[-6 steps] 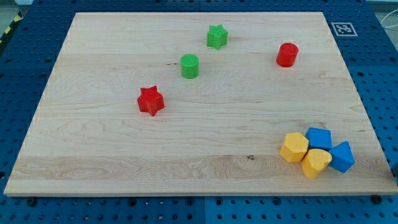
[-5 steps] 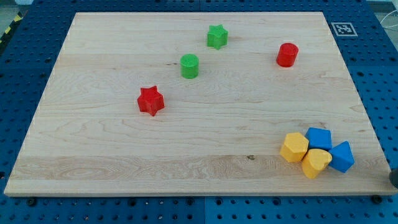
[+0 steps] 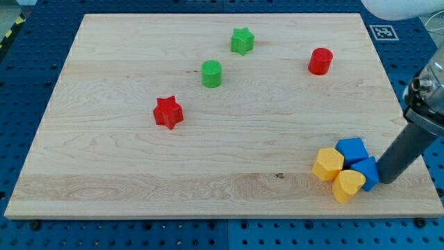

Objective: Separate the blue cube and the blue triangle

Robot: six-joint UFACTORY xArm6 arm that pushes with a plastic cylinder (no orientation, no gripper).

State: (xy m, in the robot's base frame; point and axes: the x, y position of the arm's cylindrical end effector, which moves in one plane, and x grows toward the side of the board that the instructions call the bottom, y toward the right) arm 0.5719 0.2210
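My tip (image 3: 386, 182) has no claw to open or close, just a rod. It's touching the blue triangle's (image 3: 368, 172) right side, with the blue cube (image 3: 352, 150) right behind.

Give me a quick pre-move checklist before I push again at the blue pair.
1. My tip in view: ok, at the view's right of the cluster.
2. Tip contact: ok, against the blue triangle.
3. Blue cube apart from the triangle: not ok, they touch.
4. Yellow blocks clear of the blue pair: not ok, packed against them.
5. Room on the board toward the view's left: ok.
6. Red cylinder out of the way: ok.
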